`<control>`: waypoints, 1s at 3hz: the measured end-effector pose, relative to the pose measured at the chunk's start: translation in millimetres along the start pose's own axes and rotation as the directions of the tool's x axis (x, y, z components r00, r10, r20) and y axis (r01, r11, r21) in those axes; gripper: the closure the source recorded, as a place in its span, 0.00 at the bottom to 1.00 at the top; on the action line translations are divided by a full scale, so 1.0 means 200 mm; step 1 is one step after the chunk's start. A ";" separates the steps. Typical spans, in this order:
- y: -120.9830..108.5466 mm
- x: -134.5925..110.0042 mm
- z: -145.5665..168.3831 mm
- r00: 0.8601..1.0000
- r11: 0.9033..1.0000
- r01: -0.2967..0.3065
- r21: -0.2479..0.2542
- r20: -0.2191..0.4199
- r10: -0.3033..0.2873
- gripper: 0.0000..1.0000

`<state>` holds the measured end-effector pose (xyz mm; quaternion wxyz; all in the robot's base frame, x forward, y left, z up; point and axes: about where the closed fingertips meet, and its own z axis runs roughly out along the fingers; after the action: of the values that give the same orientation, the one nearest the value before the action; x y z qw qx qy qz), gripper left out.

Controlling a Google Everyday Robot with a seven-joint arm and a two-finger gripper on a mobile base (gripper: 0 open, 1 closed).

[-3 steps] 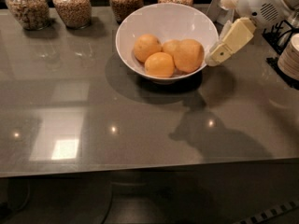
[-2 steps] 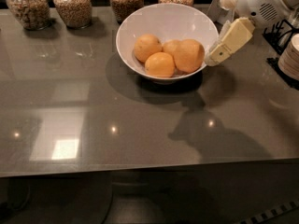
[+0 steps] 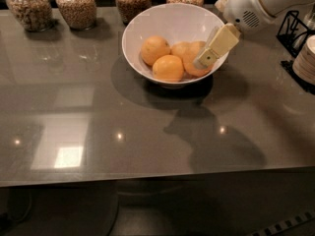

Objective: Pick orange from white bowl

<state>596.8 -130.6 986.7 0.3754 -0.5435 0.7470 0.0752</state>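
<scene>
- One white bowl is sitting toward the back of the bench, right of centre
- Four round fruits are lying in it, packed close together; the orange, the largest and deepest in colour, is resting against the bowl's right inner wall, touching the smaller fruit in front and the fruit behind it, while the fourth fruit is lying to the left
- Four glass jars of brownish dry goods are standing in a row along the back edge, behind the bowl
- One gripper is reaching down from the white arm at the upper right, crossing the bowl's right rim and covering part of the orange; the jaws are spread
- One black wire rack and one pale round stack are sitting at the far right edge
- The bench is showing a smooth grey glossy top, reflecting a bright window patch and small light spots, and carrying the arm's dark shadow; below its front edge the room is lying in darkness
- Against the frame a second ago, the gripper is now sitting above the bowl rather than just outside its right wall; bowl, fruits and jars are keeping their places
</scene>
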 end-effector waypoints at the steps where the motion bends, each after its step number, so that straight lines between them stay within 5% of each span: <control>1: -0.03 -0.01 0.13 0.999 1.000 -0.012 0.026 -0.047 0.013 0.12; 3: -0.09 0.10 0.28 0.990 0.996 -0.054 0.066 -0.129 0.062 0.16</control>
<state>635.9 -122.9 939.9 0.3402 -0.5133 0.7874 0.0269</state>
